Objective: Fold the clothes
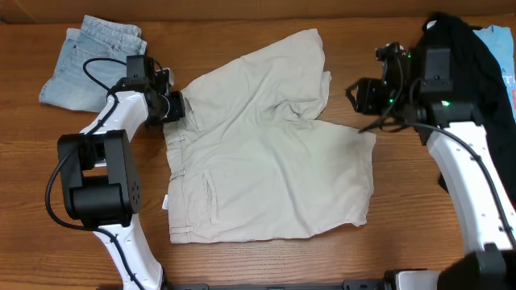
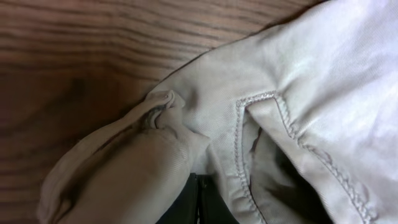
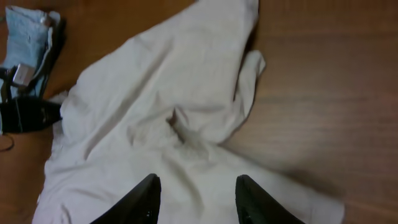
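Observation:
The pale beige shorts (image 1: 266, 153) lie spread in the middle of the table, waistband to the left, one leg reaching to the back right and partly bunched. My left gripper (image 1: 176, 106) is shut on the shorts at the upper end of the waistband. In the left wrist view the beige cloth (image 2: 186, 130) with a stitched seam bunches over the closed jaws (image 2: 198, 202). My right gripper (image 1: 359, 95) is open and empty, held above the table just right of the bunched leg. Its fingers (image 3: 196, 193) hover over bare table.
A faded light-blue denim garment (image 1: 89, 60) lies folded at the back left and also shows in the right wrist view (image 3: 28, 37). A black garment (image 1: 463, 44) and a light blue piece (image 1: 498, 44) lie at the back right behind the right arm.

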Robot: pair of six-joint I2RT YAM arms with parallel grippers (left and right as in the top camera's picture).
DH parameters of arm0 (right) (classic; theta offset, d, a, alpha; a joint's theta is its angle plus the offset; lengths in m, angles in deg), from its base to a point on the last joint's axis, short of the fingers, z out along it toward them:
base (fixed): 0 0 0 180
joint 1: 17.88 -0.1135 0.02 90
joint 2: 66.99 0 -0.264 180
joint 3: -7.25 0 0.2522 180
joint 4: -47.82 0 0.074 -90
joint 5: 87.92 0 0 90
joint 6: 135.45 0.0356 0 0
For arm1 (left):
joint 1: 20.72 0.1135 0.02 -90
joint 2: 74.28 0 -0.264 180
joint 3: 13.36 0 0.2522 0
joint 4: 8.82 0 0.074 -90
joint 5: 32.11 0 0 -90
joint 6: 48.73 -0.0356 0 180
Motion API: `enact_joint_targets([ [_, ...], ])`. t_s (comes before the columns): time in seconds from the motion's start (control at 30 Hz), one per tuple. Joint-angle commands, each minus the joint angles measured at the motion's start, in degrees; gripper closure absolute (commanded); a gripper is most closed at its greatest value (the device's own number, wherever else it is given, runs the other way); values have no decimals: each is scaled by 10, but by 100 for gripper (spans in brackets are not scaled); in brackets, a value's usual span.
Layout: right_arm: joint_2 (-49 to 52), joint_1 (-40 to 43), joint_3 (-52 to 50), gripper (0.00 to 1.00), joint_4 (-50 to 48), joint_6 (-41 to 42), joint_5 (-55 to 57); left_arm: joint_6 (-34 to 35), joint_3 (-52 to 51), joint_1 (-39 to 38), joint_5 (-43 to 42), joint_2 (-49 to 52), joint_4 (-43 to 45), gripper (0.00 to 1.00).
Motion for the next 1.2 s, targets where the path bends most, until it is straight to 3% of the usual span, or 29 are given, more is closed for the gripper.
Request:
enact_joint_targets([
  [0.0, 44, 0, 11, 57, -44, 0, 5, -2, 26, 29, 30, 24, -7, 96],
  [0.23, 140, 0, 11, 57, -155, 3, 5, -3, 195, 64, 28, 23, -187, 93],
  [0.37, 191, 0, 11, 56, -221, 17, 5, -13, 312, 58, 25, 23, -310, 59],
  [0.43, 216, 0, 11, 46, -252, 21, 12, -13, 367, 48, 25, 23, -369, 50],
  [0.57, 257, 0, 11, 38, -298, 30, 21, -13, 441, 25, 25, 23, -449, 37],
  [0.8, 332, 0, 11, 38, -363, 68, 20, -6, 507, -11, 21, 23, -525, 33],
  [1.17, 360, -19, 11, 54, -399, 93, 16, -2, 507, -33, 21, 23, -522, 33],
])
